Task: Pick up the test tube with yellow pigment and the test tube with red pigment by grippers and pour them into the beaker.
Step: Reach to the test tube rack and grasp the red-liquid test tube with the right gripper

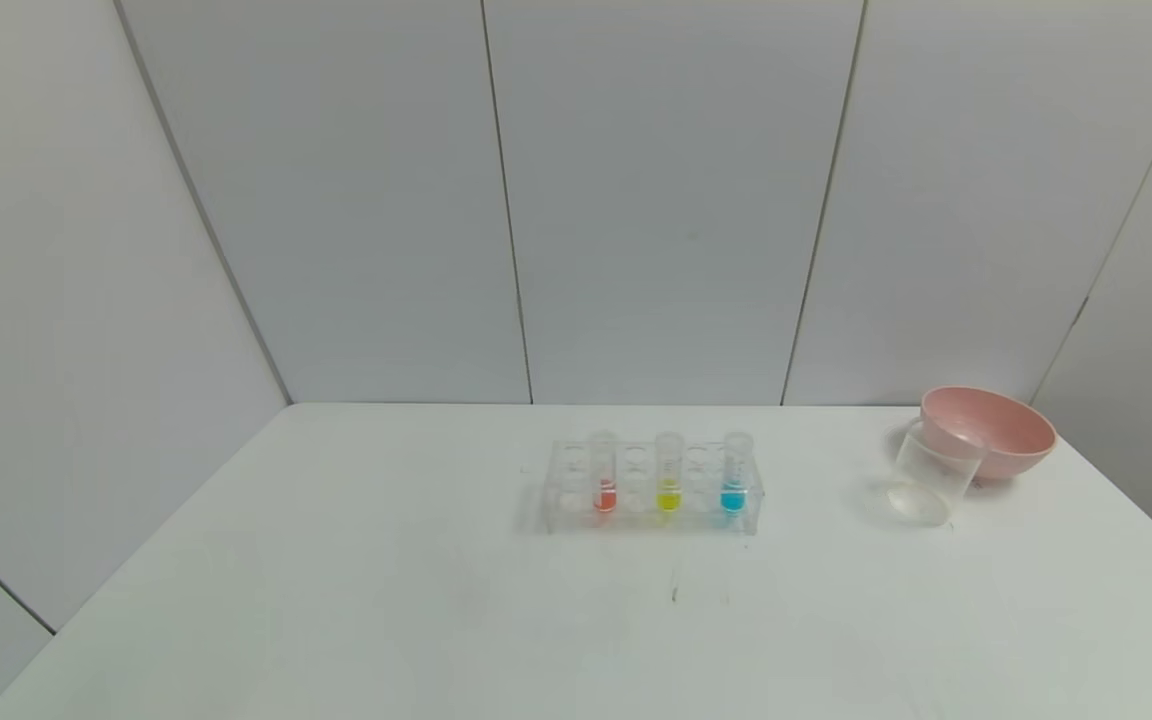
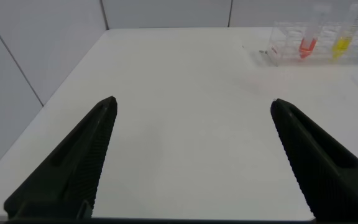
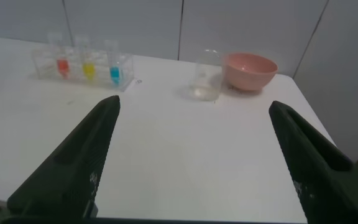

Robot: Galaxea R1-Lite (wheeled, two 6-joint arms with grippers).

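- The test tube with red pigment (image 1: pixel 604 472) and the test tube with yellow pigment (image 1: pixel 669 472) are seen upright in a clear rack (image 1: pixel 652 488) near the middle of the table (image 1: pixel 336 600), toward its far edge; a little coloured liquid sits at the bottom of each.
- A third tube of blue liquid (image 1: pixel 735 472) is held in the same rack, on the yellow tube's right.
- The beaker (image 1: pixel 932 476) is placed near the far right corner, apparently empty, just beside a pink bowl (image 1: pixel 988 430) whose contents cannot be seen.
- No tube has been grasped, so the task is judged to be at its very start.
- The left end effector (image 2: pixel 192 109) and the right end effector (image 3: pixel 194 107) are held with fingers spread wide, in front of the table's near edge, well apart from the rack.
- A reach to the rack and a grip on the upper part of each tube is called for next.
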